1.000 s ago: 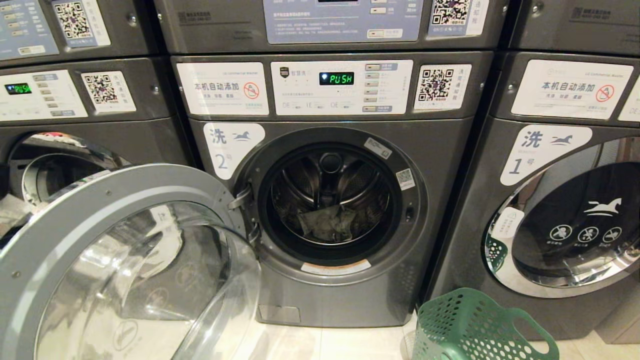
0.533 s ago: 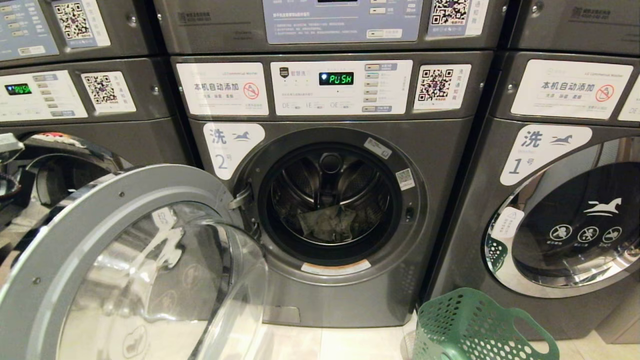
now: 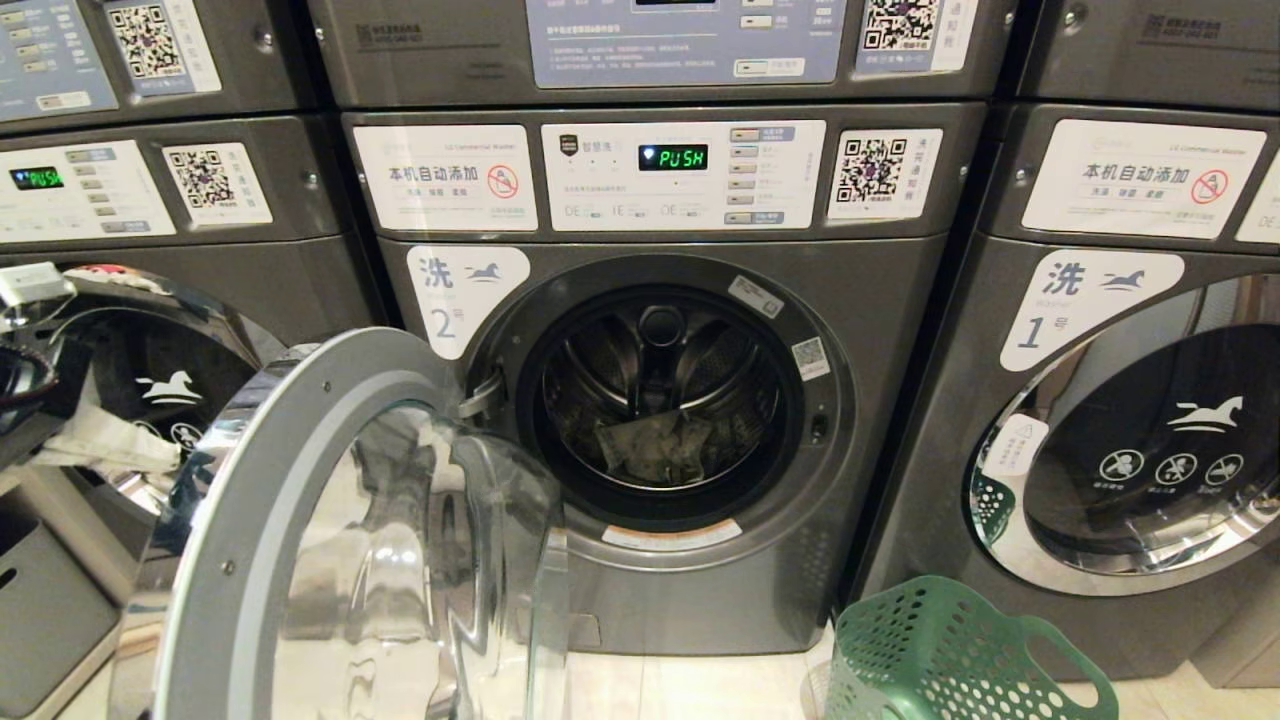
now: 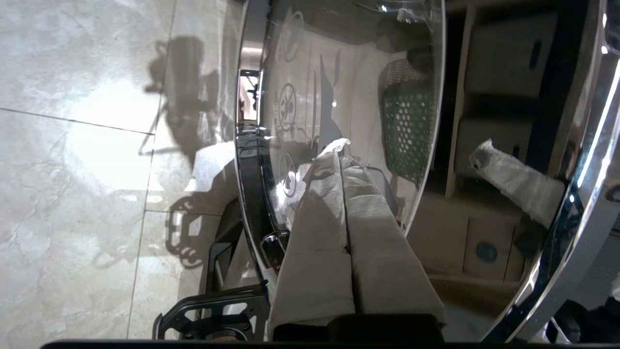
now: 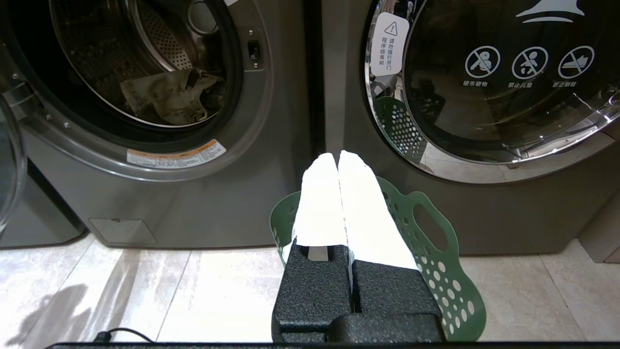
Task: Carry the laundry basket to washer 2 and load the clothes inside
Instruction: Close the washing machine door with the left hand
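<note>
— Where do we stand with washer 2 (image 3: 700,420)?

— We face it square on. Its door (image 3: 330,540) hangs partly open on the hinge at our left, the glass bowl turned toward the drum. In the drum we see the clothes (image 3: 655,447), a crumpled olive-grey heap at the bottom.

— And the laundry basket (image 3: 950,655)?

— The green one sits on the floor (image 3: 640,690) to our right, in front of washer 1 (image 3: 1120,400), just beside the seam between the two machines. We cannot see into it from the head view.

— Our claws?

— The left claw (image 4: 341,155) is out past the far side of the door, its cloth-covered fingers (image 4: 315,232) pressed together with nothing between them; whether they touch the glass we cannot tell. The right claw (image 5: 339,160) hangs low over the basket, white fingers (image 5: 317,203) pressed together too, empty, pointing at the strip between the washers.

— Anything else?

— Washer 2's display (image 3: 673,157) reads PUSH.
</note>
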Controlling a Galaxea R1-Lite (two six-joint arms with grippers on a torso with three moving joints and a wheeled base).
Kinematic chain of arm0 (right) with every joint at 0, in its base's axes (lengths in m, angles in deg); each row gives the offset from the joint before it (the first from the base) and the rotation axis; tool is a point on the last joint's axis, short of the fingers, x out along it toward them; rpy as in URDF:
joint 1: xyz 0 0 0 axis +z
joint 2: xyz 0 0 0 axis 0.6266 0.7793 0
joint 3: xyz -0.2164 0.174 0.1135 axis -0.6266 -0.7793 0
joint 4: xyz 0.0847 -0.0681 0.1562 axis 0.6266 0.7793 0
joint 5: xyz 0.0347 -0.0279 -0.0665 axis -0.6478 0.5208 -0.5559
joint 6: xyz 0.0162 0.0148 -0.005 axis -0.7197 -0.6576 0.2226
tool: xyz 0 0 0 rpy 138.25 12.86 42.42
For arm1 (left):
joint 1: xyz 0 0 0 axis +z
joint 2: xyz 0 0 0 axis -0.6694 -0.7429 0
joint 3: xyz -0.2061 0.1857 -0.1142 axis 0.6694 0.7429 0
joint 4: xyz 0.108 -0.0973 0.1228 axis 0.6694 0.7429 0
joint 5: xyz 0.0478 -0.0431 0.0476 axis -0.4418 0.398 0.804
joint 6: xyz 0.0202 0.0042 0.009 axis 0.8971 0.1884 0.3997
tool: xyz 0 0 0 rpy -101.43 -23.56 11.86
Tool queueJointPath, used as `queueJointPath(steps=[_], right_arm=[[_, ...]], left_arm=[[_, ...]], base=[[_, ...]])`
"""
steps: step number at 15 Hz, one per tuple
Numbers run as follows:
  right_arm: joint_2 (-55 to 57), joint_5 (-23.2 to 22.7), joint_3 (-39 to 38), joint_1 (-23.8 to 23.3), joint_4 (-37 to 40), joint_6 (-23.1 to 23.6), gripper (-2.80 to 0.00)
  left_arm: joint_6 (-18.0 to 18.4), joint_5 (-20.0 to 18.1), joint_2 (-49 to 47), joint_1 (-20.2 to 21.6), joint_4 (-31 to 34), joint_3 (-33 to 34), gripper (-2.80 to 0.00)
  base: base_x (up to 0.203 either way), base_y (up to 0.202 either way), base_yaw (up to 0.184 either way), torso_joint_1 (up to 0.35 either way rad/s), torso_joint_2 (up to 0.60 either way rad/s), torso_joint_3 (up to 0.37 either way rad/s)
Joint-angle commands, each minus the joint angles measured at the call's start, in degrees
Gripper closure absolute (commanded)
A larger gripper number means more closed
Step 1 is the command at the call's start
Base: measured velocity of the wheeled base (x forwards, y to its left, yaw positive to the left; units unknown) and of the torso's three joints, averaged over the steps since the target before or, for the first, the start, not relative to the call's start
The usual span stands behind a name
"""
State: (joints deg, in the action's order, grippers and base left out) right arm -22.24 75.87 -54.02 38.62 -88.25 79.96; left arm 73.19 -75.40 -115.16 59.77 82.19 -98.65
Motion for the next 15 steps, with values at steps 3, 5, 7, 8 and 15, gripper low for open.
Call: queueJointPath(steps=[3, 5, 7, 8, 15], right_arm=[[0.09, 0.0, 0.0, 0.01, -0.02, -0.02, 0.0], [0.09, 0.0, 0.0, 0.01, -0.02, -0.02, 0.0], [0.09, 0.0, 0.0, 0.01, -0.02, -0.02, 0.0], [0.09, 0.0, 0.0, 0.01, -0.02, -0.02, 0.0], [0.09, -0.07, 0.05, 0.01, 0.03, 0.76, 0.0]], left_arm=[[-0.32, -0.21, 0.83, -5.84, 0.32, 1.92, 0.0], [-0.57, -0.26, 0.88, -9.71, 0.28, 2.62, 0.0], [-1.91, -0.32, 0.8, -15.26, -0.03, 2.82, 0.0], [-2.53, -0.39, 0.7, -17.92, -0.25, 2.77, 0.0], [-4.46, -0.6, -0.72, -27.99, -3.9, 2.55, 0.0]], base=[[0.0, 0.0, 0.0, 0.0, 0.0, 0.0], [0.0, 0.0, 0.0, 0.0, 0.0, 0.0], [0.0, 0.0, 0.0, 0.0, 0.0, 0.0], [0.0, 0.0, 0.0, 0.0, 0.0, 0.0], [0.0, 0.0, 0.0, 0.0, 0.0, 0.0]])
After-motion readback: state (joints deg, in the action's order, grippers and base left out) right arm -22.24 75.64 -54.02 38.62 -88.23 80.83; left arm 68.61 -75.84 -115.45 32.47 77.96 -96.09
